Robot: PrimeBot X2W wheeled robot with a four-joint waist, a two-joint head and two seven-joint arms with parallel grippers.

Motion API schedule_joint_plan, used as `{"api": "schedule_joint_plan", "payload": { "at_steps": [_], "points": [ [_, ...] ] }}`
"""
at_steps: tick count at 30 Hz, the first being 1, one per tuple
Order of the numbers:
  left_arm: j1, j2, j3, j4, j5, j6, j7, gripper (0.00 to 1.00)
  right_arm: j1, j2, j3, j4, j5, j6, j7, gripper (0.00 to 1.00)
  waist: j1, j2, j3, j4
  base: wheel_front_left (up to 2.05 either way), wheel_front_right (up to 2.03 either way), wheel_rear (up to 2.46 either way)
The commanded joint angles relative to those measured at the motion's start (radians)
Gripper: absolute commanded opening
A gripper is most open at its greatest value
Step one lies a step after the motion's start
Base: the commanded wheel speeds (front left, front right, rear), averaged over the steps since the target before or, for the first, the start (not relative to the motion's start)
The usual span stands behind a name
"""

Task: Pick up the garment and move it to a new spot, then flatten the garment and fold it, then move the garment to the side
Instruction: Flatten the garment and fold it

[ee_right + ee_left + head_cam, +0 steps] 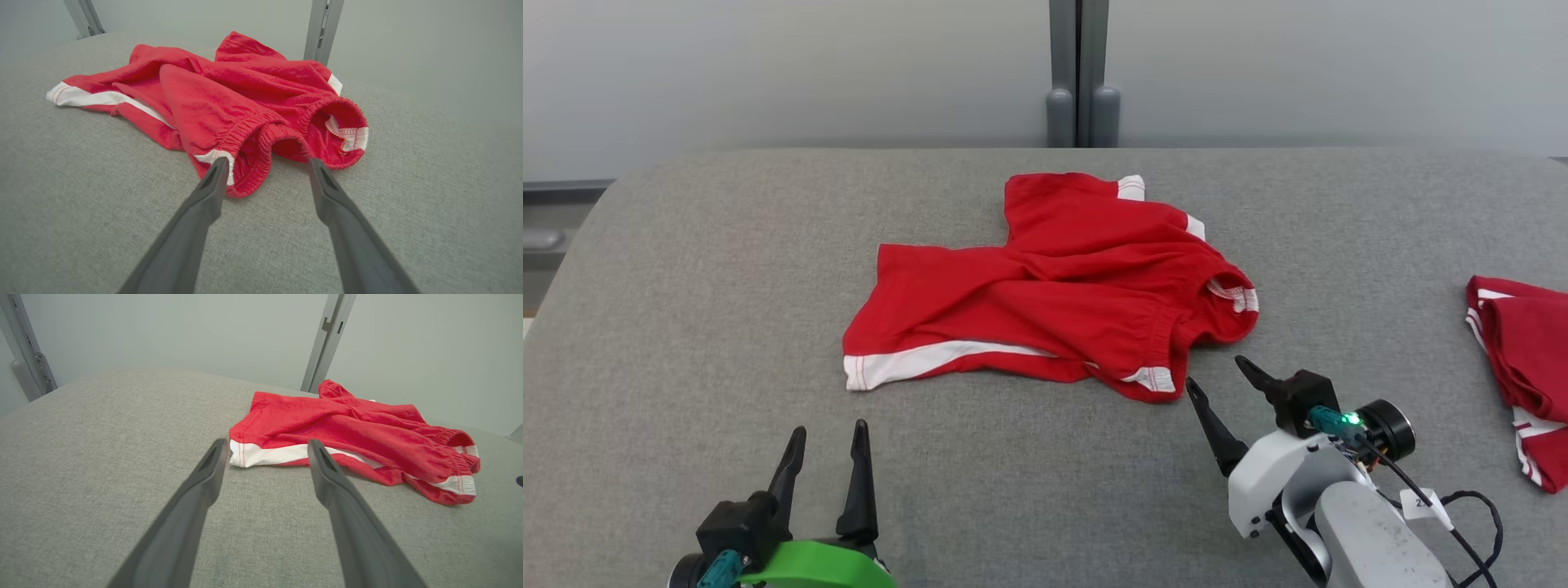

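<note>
The red garment [1054, 286] with white trim lies crumpled at the middle of the head view, on the grey cloth-covered desk [686, 286]. The left claw [831, 427] sits at lower left, fingers spread, apart from the cloth. Its wrist view faces the white-striped hem.

The right claw [1216, 371] — also spread, pinching nothing — points in from lower right, tips just beside the garment's near right corner. Whether they touch it cannot be told. Its wrist view shows the gathered elastic waistband [261, 134] gaping open ahead of the tips — from the head view this reads as a mere fold.

At the head view's right edge lies a second red garment [1523, 367].
</note>
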Motion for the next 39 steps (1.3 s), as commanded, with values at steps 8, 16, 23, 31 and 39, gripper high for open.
{"api": "schedule_joint_plan", "payload": {
  "at_steps": [8, 16, 23, 31, 39],
  "points": [
    [-0.039, 0.0, -0.01, -0.001, -0.019, 0.004, -0.003, 1.0, -0.124, -0.005, 0.042, 0.176, -0.019, -0.002, -0.015, 1.0, 0.0, 0.0, 0.084, 0.106, 0.0, 0.0, 0.0],
    [-0.047, -0.001, -0.017, 0.003, -0.032, 0.009, -0.003, 1.0, -0.192, -0.005, 0.092, 0.28, 0.014, -0.002, -0.038, 0.06, 0.0, 0.0, 0.101, 0.117, 0.0, 0.0, 0.0],
    [-0.123, 0.003, -0.06, 0.101, -0.044, -0.01, -0.003, 1.0, -0.225, -0.005, 0.111, 0.293, 0.053, -0.002, -0.064, 0.0, 0.0, 0.0, 0.113, 0.077, 0.0, 0.0, 0.0],
    [-0.337, 0.032, -0.062, 0.384, -0.092, -0.016, 0.061, 1.0, -0.245, -0.005, 0.151, 0.28, 0.069, -0.002, -0.073, 0.0, 0.0, 0.0, 0.135, 0.016, 0.0, 0.0, 0.0],
    [-0.484, 0.056, -0.068, 0.579, -0.122, -0.02, 0.114, 1.0, -0.266, -0.005, 0.188, 0.271, 0.089, -0.002, -0.074, 0.0, 0.0, 0.0, 0.16, -0.024, 0.0, 0.0, 0.0]
  ]
}}
